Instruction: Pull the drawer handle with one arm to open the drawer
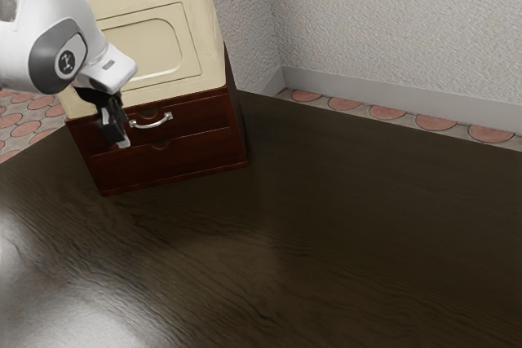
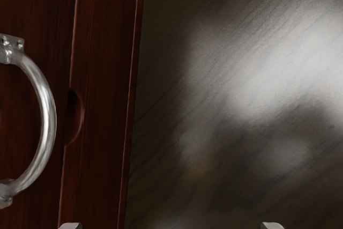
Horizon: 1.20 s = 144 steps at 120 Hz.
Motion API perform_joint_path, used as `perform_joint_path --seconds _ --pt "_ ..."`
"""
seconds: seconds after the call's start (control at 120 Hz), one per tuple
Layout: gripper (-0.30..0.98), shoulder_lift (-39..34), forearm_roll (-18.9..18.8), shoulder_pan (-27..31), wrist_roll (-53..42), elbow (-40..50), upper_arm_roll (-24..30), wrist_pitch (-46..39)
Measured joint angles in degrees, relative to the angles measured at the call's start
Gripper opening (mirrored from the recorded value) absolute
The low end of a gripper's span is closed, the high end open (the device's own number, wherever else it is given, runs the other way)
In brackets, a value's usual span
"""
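Note:
The gripper (image 1: 121,141) hangs at the front of the dark red cabinet (image 1: 204,157), beside the silver handle (image 1: 152,123) on its upper drawer (image 1: 196,118). In the wrist view the tips of the gripper (image 2: 171,226) stand wide apart, with nothing between them. The curved metal handle (image 2: 48,116) shows there in front of the red wood, apart from both tips. The upper drawer looks flush with the cabinet front. The handle's far end is partly cut off in the wrist view.
A cream-coloured bin (image 1: 189,50) stands on top of the cabinet. The dark wooden table (image 1: 326,226) stretches in front of it and toward the exterior view's right. A textured wall (image 1: 391,30) rises behind.

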State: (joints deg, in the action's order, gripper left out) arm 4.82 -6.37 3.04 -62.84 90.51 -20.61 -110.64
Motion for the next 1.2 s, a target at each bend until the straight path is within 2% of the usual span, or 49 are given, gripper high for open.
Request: perform_joint_path --seconds 0.1,0.225,0.95,1.2 --pt "0.35 2.63 3.25 0.1 -2.39 -2.14 0.04 -1.11" --pt "0.32 4.22 5.05 1.25 -4.92 -2.69 0.04 -2.96" --pt "0.29 11.36 7.35 3.51 -12.66 -7.16 0.21 -7.42" --pt "0.05 11.64 8.52 3.62 -13.56 -6.98 0.21 -7.6"
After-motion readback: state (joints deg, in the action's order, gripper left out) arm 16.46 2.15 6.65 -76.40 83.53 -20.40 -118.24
